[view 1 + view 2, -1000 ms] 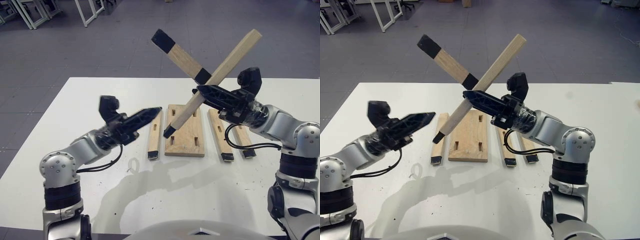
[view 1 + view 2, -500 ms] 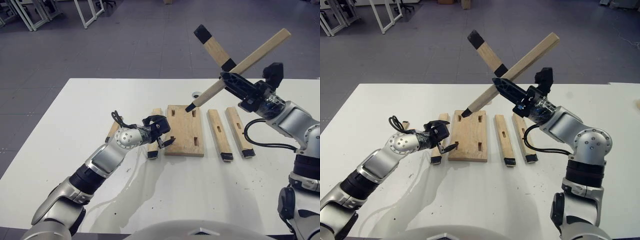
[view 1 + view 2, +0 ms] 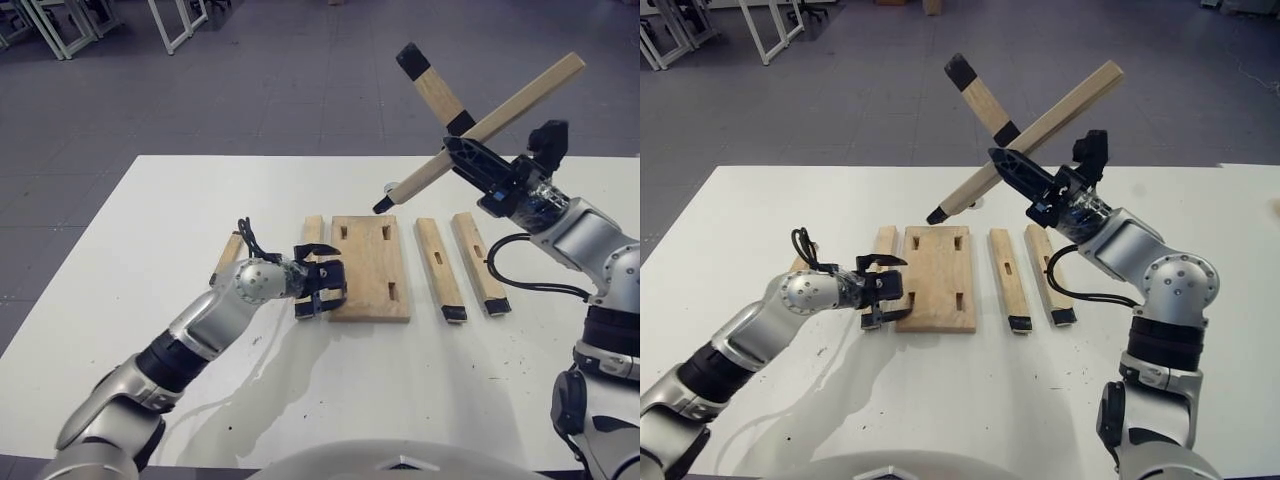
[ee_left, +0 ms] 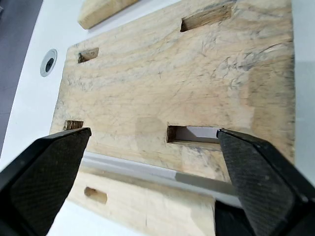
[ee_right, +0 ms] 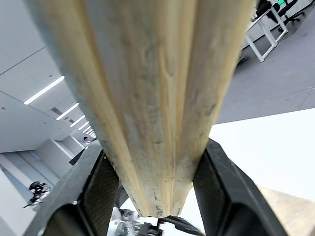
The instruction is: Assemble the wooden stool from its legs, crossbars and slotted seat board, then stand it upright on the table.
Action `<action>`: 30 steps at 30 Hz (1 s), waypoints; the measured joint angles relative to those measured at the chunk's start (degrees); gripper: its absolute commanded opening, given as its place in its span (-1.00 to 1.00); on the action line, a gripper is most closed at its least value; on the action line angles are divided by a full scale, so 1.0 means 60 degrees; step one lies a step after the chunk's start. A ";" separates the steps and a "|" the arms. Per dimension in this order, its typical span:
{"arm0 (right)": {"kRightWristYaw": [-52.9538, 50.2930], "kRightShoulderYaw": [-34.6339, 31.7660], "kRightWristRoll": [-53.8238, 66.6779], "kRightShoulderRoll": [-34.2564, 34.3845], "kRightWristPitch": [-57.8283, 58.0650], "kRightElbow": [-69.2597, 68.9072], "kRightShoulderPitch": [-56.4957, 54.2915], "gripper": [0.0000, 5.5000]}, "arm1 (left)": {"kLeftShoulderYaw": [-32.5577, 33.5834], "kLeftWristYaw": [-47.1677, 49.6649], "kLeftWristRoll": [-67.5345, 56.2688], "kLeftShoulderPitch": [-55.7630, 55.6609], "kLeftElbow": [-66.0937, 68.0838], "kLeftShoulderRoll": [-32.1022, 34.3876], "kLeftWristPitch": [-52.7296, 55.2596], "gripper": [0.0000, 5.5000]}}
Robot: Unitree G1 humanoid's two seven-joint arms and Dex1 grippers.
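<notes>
Left claw [image 3: 322, 288], spread open, sits at the seat board [image 3: 372, 250] edge on the surface [image 3: 150, 220]; brace it while right claw [image 3: 458, 152], clamped on the raised leg with its crossbar, aligns tips to slots

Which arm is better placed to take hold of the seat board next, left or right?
Left. The left gripper is open, down at the left edge of the seat board. The right gripper is shut on the leg with its crossbar, held high above the table.
</notes>
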 measured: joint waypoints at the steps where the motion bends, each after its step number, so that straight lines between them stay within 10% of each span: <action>1: 0.0002 0.0013 -0.0102 0.0002 -0.0039 0.0018 -0.0042 -0.26 | 0.0054 -0.0235 0.0008 0.0091 -0.0175 0.0316 0.0006 0.73; 9: 0.1541 0.1704 -0.3006 -0.0258 -0.0521 -0.0143 0.0392 -0.26 | 0.1101 -0.1350 -0.0255 0.1534 -0.0855 0.2639 -0.1709 0.73; 30: 0.7149 0.5023 -0.9158 0.0647 -0.5686 0.4445 -0.0904 -0.26 | 0.1533 -0.1771 -0.0346 0.1777 -0.0054 0.2583 -0.3370 0.73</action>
